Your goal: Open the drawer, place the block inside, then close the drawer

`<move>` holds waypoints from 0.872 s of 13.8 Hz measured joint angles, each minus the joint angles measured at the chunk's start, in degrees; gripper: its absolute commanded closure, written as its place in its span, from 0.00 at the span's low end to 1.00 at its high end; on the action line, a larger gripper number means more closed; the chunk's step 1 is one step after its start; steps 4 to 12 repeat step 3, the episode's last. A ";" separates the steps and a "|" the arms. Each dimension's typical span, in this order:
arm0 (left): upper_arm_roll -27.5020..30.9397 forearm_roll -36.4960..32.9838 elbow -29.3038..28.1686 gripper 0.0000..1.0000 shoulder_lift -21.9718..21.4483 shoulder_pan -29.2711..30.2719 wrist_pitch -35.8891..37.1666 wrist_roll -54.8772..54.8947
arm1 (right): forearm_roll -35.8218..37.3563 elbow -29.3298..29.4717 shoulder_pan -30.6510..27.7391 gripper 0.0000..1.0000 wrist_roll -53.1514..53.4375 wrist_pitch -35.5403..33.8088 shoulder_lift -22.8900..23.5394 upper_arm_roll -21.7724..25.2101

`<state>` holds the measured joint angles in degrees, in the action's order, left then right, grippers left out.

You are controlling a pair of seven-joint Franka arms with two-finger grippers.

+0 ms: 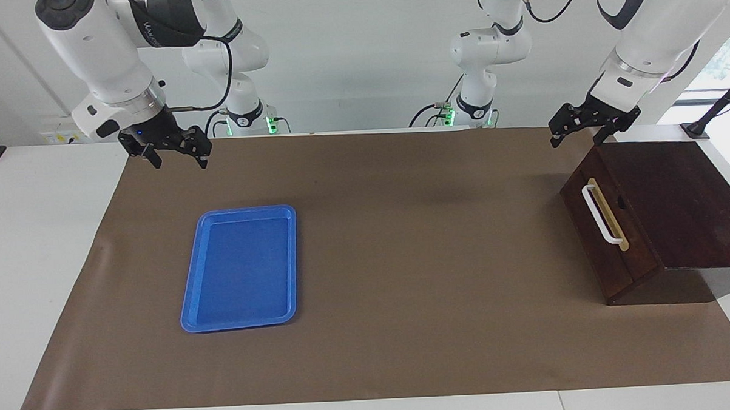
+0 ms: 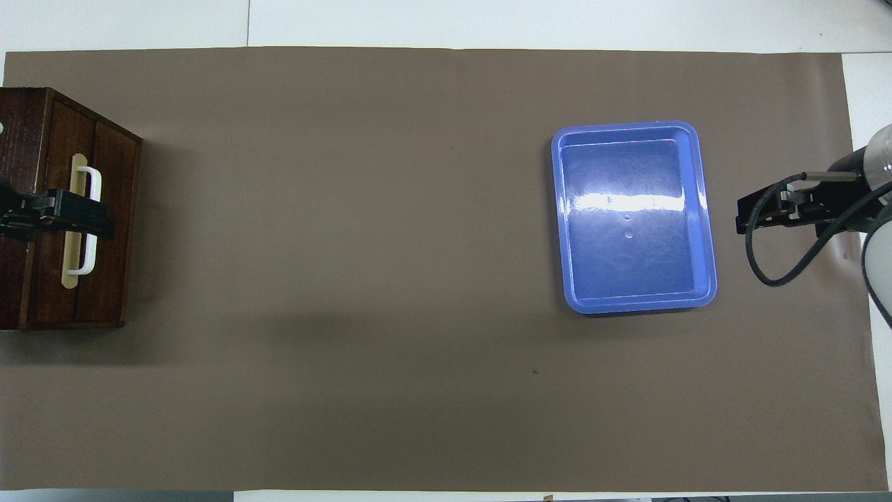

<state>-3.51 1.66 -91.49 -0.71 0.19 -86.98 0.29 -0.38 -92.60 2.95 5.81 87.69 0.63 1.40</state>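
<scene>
Dark brown wooden drawer with its white bar handle sits shut at the left arm's end of the counter; no yellow block shows anywhere. Left gripper hovers above the box, jaws wide and empty; right gripper waits, likewise spread. Whether the block lies inside cannot be told
</scene>
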 measured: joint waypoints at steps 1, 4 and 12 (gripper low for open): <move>0.00 0.00 -0.07 0.00 0.03 0.00 -0.06 0.59 | 0.00 0.00 0.00 0.00 0.00 0.00 0.00 0.00; 0.00 0.00 -0.12 0.00 0.07 0.00 -0.17 1.55 | 0.00 0.00 0.00 0.00 0.00 0.00 0.00 0.00; 0.00 0.00 -0.12 0.00 0.07 0.00 -0.17 1.55 | 0.00 0.00 0.00 0.00 0.00 0.00 0.00 0.00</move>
